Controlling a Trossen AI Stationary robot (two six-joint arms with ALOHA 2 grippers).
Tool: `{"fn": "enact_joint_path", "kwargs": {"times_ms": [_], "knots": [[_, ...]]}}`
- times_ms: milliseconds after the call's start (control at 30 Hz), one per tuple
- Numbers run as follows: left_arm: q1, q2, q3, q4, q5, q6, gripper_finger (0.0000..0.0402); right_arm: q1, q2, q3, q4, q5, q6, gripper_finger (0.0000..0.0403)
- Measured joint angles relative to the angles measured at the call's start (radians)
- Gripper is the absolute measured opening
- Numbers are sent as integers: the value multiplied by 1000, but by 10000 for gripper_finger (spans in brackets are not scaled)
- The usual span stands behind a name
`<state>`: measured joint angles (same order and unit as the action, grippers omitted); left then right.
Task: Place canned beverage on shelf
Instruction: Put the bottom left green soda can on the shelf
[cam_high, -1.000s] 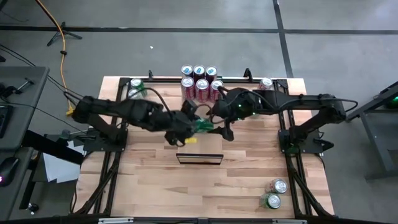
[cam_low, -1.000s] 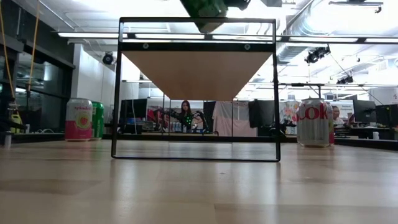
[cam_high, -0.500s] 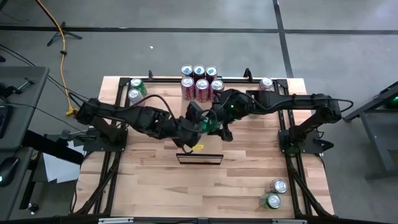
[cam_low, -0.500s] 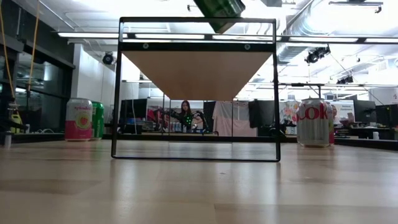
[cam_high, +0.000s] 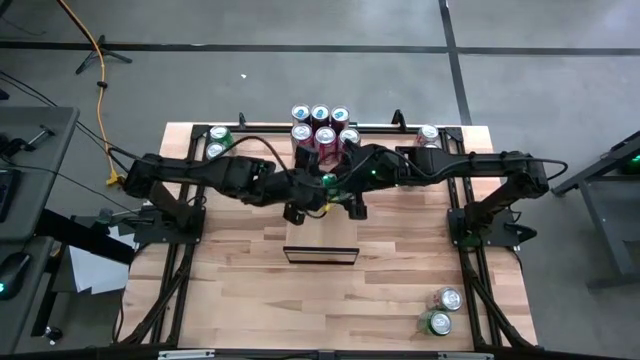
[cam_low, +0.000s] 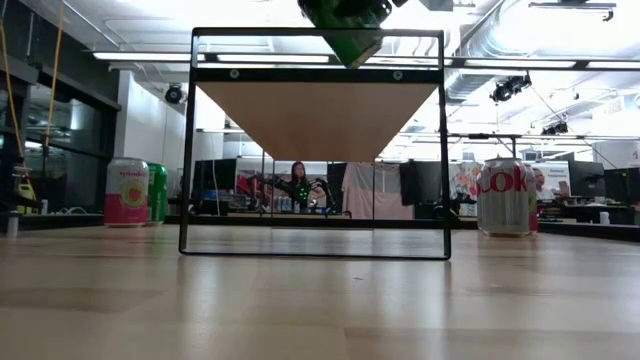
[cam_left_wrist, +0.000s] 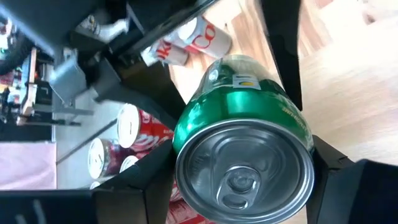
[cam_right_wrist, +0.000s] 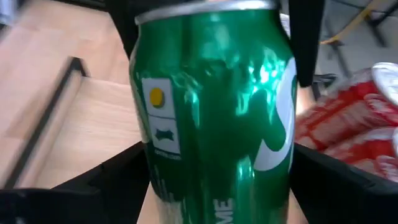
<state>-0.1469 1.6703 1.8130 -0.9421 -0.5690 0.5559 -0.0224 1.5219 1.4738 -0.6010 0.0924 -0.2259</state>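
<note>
Both arms meet above the middle of the bench (cam_high: 250, 290), a little toward its far edge. A green can (cam_high: 328, 184) hangs in the air between the two claws, tilted, well above the shelf (cam_high: 321, 255), which stands nearer the bench's front edge. In the low view the can (cam_low: 345, 30) shows at the top, just over the shelf's dark frame (cam_low: 315, 72).

The left claw (cam_high: 310, 193) holds the green can: in its wrist view the can (cam_left_wrist: 245, 149) lies between both dark fingers (cam_left_wrist: 146, 180), lid end toward the camera. The right claw (cam_high: 345, 190) is at the same can from the other side; in its wrist view the can (cam_right_wrist: 217, 118) fills the space between its fingers (cam_right_wrist: 115, 180), but I cannot tell whether they press on it or stand just clear.

A cluster of red cans (cam_high: 322, 130) stands at the far edge, green cans (cam_high: 217, 140) near the far-left corner, two cans (cam_high: 428, 134) near the far-right corner, and two cans (cam_high: 440, 311) at the near-right corner.
</note>
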Motion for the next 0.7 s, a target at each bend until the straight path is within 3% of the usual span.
{"fn": "enact_joint_path", "kwargs": {"times_ms": [200,467,700], "knots": [[24,-2,0,-42,1,-18,189,-1,0,0,3,62,-21,330],[40,-21,102,-103,46,-223,189,-1,21,1,40,77,-45,330],[68,-22,127,-174,90,-421,189,18,39,0,127,194,-45,330]]}}
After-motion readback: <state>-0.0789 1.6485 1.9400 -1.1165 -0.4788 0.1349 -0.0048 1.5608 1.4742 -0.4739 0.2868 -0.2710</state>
